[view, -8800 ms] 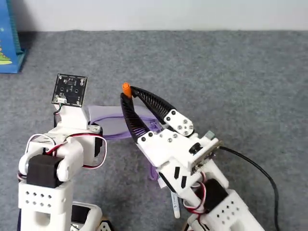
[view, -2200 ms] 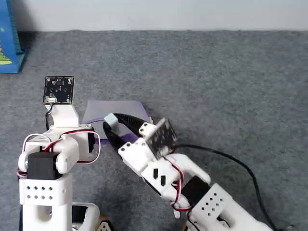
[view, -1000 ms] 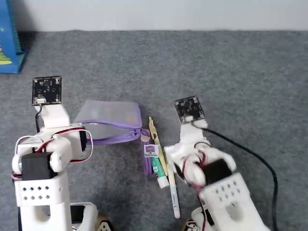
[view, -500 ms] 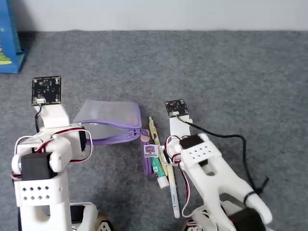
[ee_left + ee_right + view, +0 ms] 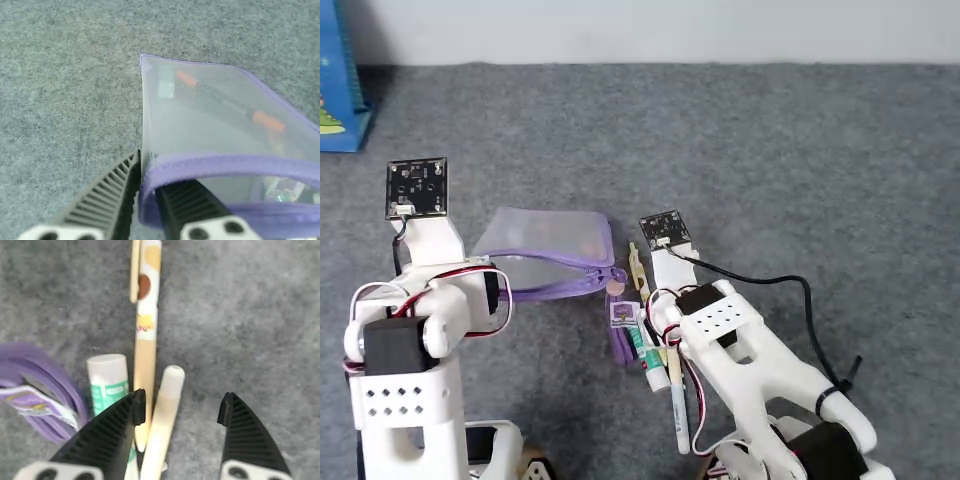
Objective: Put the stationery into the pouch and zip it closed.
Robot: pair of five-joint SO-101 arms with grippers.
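Pick-up step: your left gripper (image 5: 145, 167) clamps the pouch (image 5: 210, 115) rim, right gripper (image 5: 182, 405) gapes astride the white pen (image 5: 168, 390); close on it

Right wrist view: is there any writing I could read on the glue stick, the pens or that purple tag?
Glue stick: green label, print too blurred to read.
Purple tag: marks too blurred to read.
Patterned pen: coloured spots, no legible words.

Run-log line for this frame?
left gripper: shut on pouch rim | right gripper: open over white pen | pouch: unzipped | glue stick, patterned pen: outside pouch
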